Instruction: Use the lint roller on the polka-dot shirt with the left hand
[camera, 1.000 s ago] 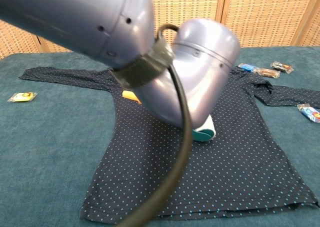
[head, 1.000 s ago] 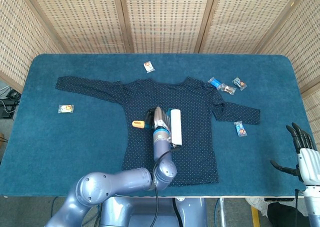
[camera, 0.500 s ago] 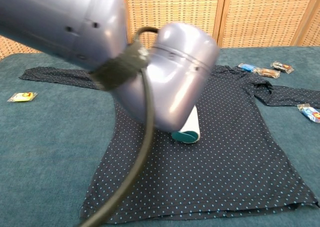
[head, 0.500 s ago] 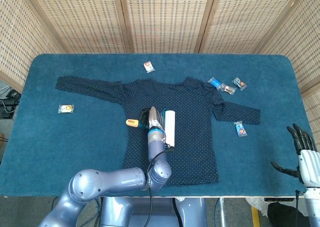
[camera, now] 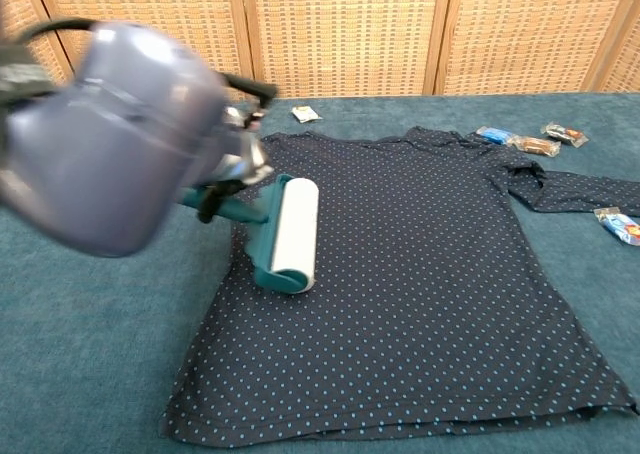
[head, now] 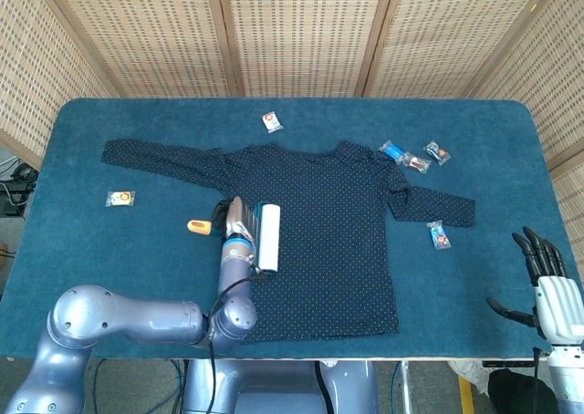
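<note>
My left hand grips the lint roller on the polka-dot shirt, left of frame centre, mid-rolling; next, I judge, comes a stroke rightward across uncovered fabric.

Shirt torso right of lint roller unobstructed; snack packets crowd right shoulder and sleeve.

Bright even light, soft shadows; chest view's near arm blurred, perhaps motion; rest sharp.
</note>
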You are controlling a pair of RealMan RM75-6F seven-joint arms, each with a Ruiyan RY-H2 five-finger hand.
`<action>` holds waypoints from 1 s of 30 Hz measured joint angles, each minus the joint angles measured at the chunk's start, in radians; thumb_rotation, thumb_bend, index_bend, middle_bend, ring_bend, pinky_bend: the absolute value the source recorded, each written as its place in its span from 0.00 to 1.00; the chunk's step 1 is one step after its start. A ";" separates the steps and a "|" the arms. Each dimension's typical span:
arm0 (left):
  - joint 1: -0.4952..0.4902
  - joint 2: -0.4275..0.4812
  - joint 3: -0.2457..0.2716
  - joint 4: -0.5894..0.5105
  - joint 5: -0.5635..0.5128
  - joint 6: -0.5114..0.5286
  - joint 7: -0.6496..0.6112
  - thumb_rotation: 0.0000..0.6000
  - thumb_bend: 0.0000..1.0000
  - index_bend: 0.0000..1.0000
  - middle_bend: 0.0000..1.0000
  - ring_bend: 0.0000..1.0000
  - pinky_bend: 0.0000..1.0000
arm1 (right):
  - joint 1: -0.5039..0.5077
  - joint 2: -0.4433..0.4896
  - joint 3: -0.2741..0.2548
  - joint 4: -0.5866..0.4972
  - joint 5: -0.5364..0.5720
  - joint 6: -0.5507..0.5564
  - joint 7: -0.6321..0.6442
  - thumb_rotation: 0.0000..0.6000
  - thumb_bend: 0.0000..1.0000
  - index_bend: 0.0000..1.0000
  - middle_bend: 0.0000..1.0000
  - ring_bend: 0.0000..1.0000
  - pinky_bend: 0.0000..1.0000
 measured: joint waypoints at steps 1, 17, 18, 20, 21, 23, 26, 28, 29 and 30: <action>0.019 0.028 0.017 -0.032 0.015 -0.003 -0.019 1.00 1.00 0.87 0.84 0.74 0.72 | 0.000 0.000 0.000 -0.002 -0.002 0.001 -0.004 1.00 0.12 0.03 0.00 0.00 0.00; 0.003 0.003 0.079 0.003 0.064 -0.068 -0.114 1.00 1.00 0.87 0.84 0.74 0.72 | 0.007 -0.002 -0.004 -0.005 0.000 -0.011 -0.004 1.00 0.12 0.03 0.00 0.00 0.00; -0.005 -0.005 0.077 0.012 0.061 -0.070 -0.113 1.00 1.00 0.87 0.84 0.74 0.72 | 0.007 -0.002 -0.004 -0.005 0.001 -0.012 -0.003 1.00 0.12 0.03 0.00 0.00 0.00; -0.022 -0.023 0.069 0.030 0.056 -0.075 -0.111 1.00 1.00 0.87 0.84 0.74 0.72 | 0.008 -0.002 -0.004 -0.004 0.002 -0.014 -0.001 1.00 0.12 0.03 0.00 0.00 0.00; -0.030 -0.031 0.064 0.038 0.053 -0.077 -0.109 1.00 1.00 0.87 0.84 0.74 0.72 | 0.008 -0.002 -0.003 -0.003 0.003 -0.016 0.001 1.00 0.12 0.03 0.00 0.00 0.00; -0.048 -0.052 0.046 0.059 0.041 -0.081 -0.106 1.00 1.00 0.87 0.84 0.74 0.72 | 0.010 -0.003 -0.003 0.000 0.007 -0.019 0.005 1.00 0.12 0.03 0.00 0.00 0.00; -0.080 -0.081 0.008 0.097 0.009 -0.085 -0.099 1.00 1.00 0.87 0.84 0.74 0.72 | 0.011 -0.003 -0.002 0.006 0.012 -0.025 0.014 1.00 0.12 0.03 0.00 0.00 0.00; -0.110 -0.103 -0.017 0.131 -0.011 -0.085 -0.087 1.00 1.00 0.87 0.84 0.74 0.72 | 0.012 -0.003 -0.001 0.009 0.016 -0.029 0.020 1.00 0.12 0.03 0.00 0.00 0.00; -0.123 -0.113 -0.027 0.147 -0.018 -0.084 -0.081 1.00 1.00 0.87 0.84 0.74 0.72 | 0.013 -0.003 -0.001 0.011 0.016 -0.030 0.022 1.00 0.12 0.03 0.00 0.00 0.00; -0.136 -0.124 -0.037 0.163 -0.025 -0.083 -0.075 1.00 1.00 0.87 0.84 0.74 0.72 | 0.013 -0.004 -0.001 0.013 0.017 -0.031 0.024 1.00 0.13 0.03 0.00 0.00 0.00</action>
